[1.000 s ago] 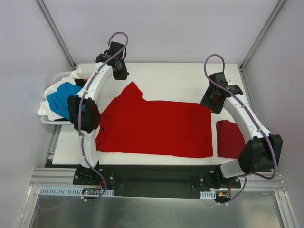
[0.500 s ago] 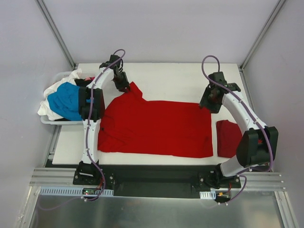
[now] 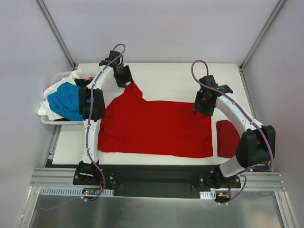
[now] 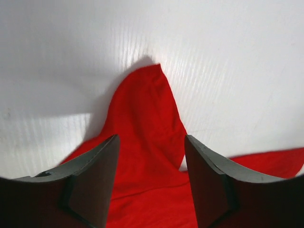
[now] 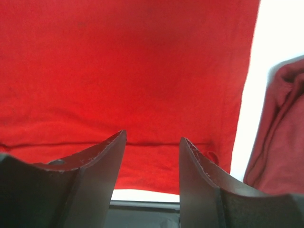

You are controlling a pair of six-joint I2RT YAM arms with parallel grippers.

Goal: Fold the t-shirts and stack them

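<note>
The bright red cloth t-shirt (image 3: 156, 128) lies spread on the white table (image 3: 175, 80), with the left gripper (image 3: 129, 81) above its sleeve and the right gripper (image 3: 200, 109) above its corner, the 2 with jaws apart, empty.

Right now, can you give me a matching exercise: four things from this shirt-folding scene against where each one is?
Things:
1. spread red t-shirt
2. folded red t-shirt
3. blue t-shirt
4. left claw

Places:
A. in a heap off the table, on its left side
B. flat across the table's middle
C. over the spread shirt's far sleeve
D. at the table's right end

Pairs: 1-B, 2-D, 3-A, 4-C
</note>
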